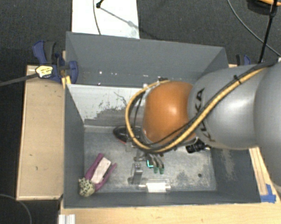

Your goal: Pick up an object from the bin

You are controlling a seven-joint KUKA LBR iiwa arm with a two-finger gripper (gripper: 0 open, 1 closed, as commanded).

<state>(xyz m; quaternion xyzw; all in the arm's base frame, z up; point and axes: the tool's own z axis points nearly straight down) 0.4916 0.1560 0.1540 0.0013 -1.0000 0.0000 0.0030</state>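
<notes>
The pincer (140, 172) hangs low in the grey metal bin (198, 174), near its front wall and just beside a pale, clear flat rectangular piece (157, 186). I cannot tell how far it is open. It should centre over that piece, descend straight, then close squarely.

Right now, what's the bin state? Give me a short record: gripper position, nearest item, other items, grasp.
gripper: low over the floor of the bin, middle, toward the view's bottom wall
nearest item: clear flat packet, just right of and below the gripper
left side: purple-pink object, with a speckled pale lump at its lower end
behind arm: dark object, partly hidden
grasp: cannot tell
</notes>
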